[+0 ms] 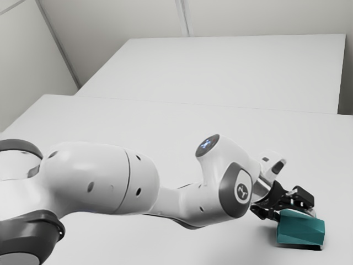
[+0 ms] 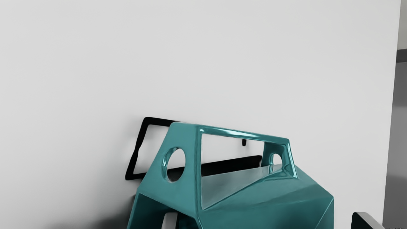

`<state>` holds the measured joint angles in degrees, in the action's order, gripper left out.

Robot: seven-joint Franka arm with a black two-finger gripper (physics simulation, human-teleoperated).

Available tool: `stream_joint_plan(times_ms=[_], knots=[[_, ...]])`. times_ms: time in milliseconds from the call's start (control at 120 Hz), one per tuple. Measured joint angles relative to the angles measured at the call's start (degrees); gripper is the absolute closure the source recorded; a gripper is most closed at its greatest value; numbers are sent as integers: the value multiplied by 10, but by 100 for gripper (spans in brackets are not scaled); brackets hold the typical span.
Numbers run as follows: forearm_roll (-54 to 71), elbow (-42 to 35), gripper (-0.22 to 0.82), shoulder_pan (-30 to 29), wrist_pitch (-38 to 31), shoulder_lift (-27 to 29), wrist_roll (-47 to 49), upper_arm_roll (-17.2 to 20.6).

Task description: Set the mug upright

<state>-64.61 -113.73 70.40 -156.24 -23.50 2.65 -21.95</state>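
Teal, the tipped mug (image 1: 300, 231) could slip if the wide-open, empty end effector (image 2: 268, 220) closes with one fingertip (image 2: 169, 221) seemingly inside it.

No word or number can be read in full. On the Franka arm (image 1: 99, 178), in the exterior view, a pale, branching, Y-like emblem (image 1: 242, 191) stands on the round dark-rimmed joint cap (image 1: 232, 202), and a small blue-white glowing symbol (image 1: 207, 144) stands on the dark disc (image 1: 214, 140) capping the raised joint. In the wrist view, a row of tiny dark marks (image 2: 396, 228) is cut off at the picture's edge, its characters illegible
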Motion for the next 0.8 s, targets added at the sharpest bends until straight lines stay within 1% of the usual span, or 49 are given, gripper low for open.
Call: stream_joint_plan(times_ms=[83,125,200,292,417,508,583,725,750,800], knots=[[0,3,8,-1,0,-2,-3,2],[1,3,14,-1,0,-2,-4,4],[1,5,29,-1,0,-3,-6,5],[6,9,40,0,0,-3,-7,5],[16,17,54,0,-1,-2,-7,6],[21,20,61,1,-1,-2,-7,6],[23,21,69,3,-2,-1,-7,6],[29,23,67,6,-2,1,-2,6],[31,25,70,7,-3,2,-2,6],[37,30,71,8,-2,2,-1,6]])
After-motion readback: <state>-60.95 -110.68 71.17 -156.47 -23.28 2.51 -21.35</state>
